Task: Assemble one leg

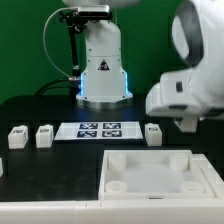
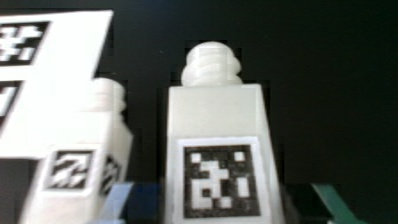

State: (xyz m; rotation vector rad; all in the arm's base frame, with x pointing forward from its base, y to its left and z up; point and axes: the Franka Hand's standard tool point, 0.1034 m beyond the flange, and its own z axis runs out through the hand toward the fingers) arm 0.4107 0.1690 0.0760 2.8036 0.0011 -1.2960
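Note:
In the wrist view a white leg (image 2: 217, 120) with a black-and-white tag lies between my gripper's (image 2: 224, 206) fingertips. The blue-tinted finger (image 2: 125, 200) is close on one side and the green-tinted finger (image 2: 331, 200) on the other, so the jaws are closed on it. A second leg (image 2: 86, 150) lies beside it, next to the marker board (image 2: 45, 60). In the exterior view my gripper (image 1: 183, 124) is low over the table at the right and hides part of the leg it grips. One leg (image 1: 153, 133) shows just left of it, and two more legs (image 1: 43, 135) (image 1: 17, 137) lie at the left.
The marker board (image 1: 98, 130) lies in the middle of the black table. The wide white square piece with round corner sockets (image 1: 150, 172) lies in front. The robot base (image 1: 103, 75) stands behind. A small white piece (image 1: 2, 166) sits at the left edge.

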